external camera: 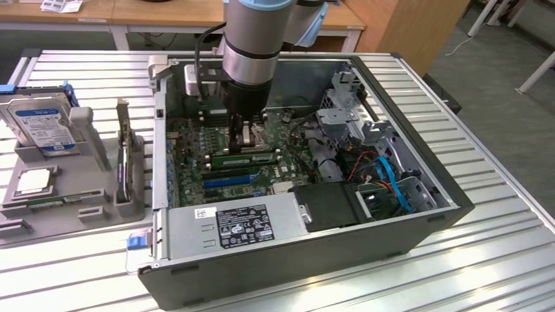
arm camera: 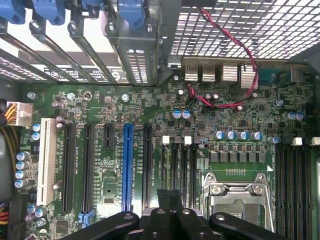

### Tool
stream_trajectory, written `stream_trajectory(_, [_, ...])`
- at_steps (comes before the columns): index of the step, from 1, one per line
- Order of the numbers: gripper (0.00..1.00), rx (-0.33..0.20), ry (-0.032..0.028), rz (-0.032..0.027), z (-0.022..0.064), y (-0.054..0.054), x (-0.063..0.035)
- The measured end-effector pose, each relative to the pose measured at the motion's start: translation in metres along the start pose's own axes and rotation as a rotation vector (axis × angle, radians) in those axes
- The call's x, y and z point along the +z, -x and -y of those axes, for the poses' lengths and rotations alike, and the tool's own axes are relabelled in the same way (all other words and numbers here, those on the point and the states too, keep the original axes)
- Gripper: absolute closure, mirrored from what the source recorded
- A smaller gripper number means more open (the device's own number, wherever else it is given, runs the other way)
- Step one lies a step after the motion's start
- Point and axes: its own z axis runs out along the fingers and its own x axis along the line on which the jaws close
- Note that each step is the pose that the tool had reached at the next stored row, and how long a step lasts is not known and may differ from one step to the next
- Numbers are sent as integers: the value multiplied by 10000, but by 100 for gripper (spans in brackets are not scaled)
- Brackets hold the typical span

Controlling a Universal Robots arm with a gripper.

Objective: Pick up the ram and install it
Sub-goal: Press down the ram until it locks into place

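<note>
A slatted metal table (external camera: 485,214) is being used to carry everything. An opened computer case (external camera: 286,273) is being kept flat on its side on the table, so that its inside is being offered upward to the arm (external camera: 251,39), which is being held down into the case from above.

At the near end of the case, the power supply (external camera: 238,224) is being left in place. Beyond it, the motherboard (external camera: 195,140) is being exposed to the wrist camera.

On the exterior view's left, well apart from the case, a grey fixture tray (external camera: 17,227) is being used to present spare parts. A hard drive (external camera: 41,123) is being propped upright in it and a square silver chip (external camera: 33,182) is being kept flat, probably so that each can be taken cleanly.

The ram (external camera: 245,158) is being seen as a green stick lying along the memory slots (arm camera: 180,165), beside the processor socket (arm camera: 239,195) and just near of the gripper (external camera: 246,130).

The gripper's fingers (arm camera: 161,197) are being held pressed together, with nothing seen pinched between them, directly over those slots. This is judged to suit pushing down on the stick's top edge rather than carrying it. Whether the tips are touching the stick cannot be told.
</note>
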Motion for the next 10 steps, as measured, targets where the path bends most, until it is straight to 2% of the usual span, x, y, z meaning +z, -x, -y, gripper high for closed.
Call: stream_trajectory(10, [90, -1, 0, 1, 2, -1, 16])
